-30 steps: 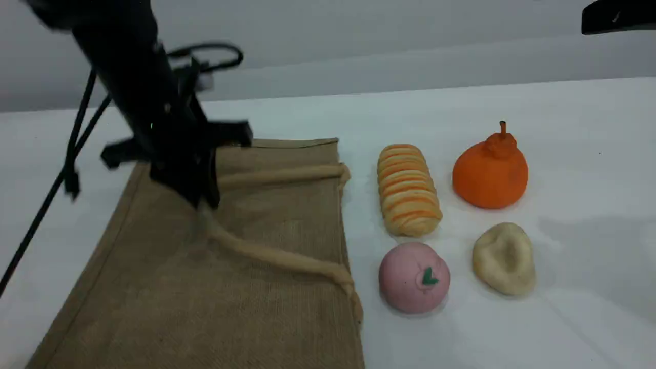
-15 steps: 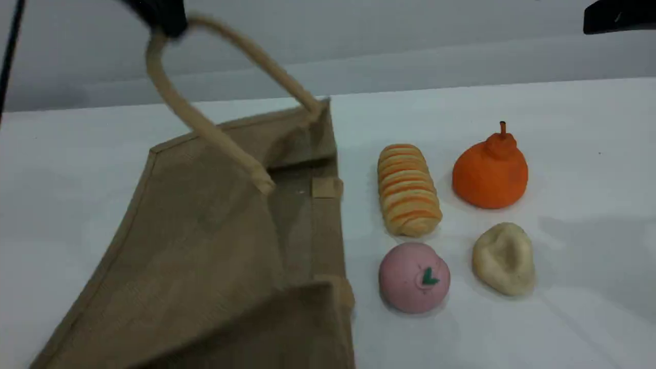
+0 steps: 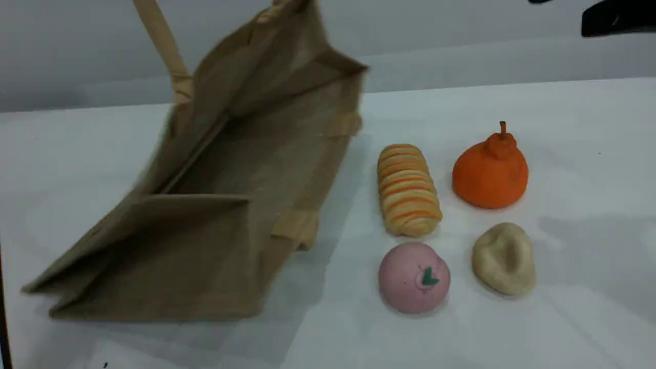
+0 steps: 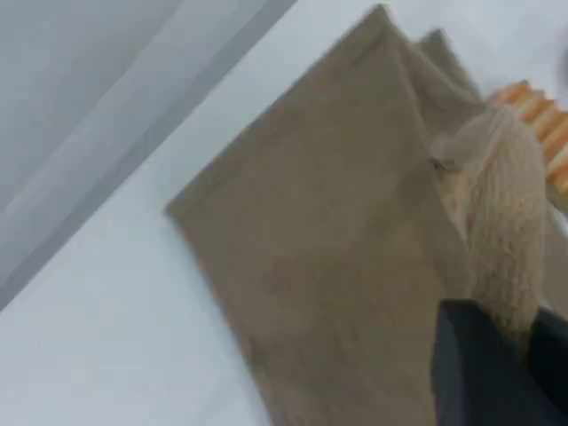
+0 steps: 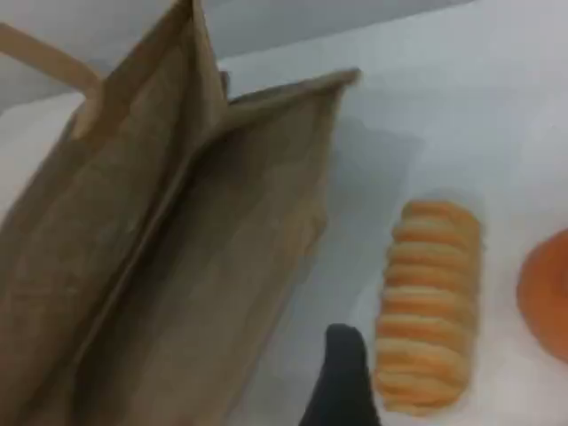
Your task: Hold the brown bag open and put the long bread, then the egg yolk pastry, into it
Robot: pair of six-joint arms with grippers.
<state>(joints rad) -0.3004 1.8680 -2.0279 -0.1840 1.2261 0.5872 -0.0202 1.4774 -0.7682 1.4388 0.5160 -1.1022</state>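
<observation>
White table (image 3: 564,128), left gripper (image 4: 497,373) pinching tan jute bag's (image 3: 215,205) beige handle (image 4: 506,231); right gripper (image 5: 342,382) spread, striped yellow-orange loaf (image 5: 430,302) well below it

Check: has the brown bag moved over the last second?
Yes. The brown bag went from flat to lifted open by its handle; its rim now rises above the long bread, which stayed put.

Even diffuse light, soft shadows on table (image 3: 564,128), wrist views blurred

No readable text, label, brand or number anywhere; only a small green leaf mark on the pink ball (image 3: 414,277).
</observation>
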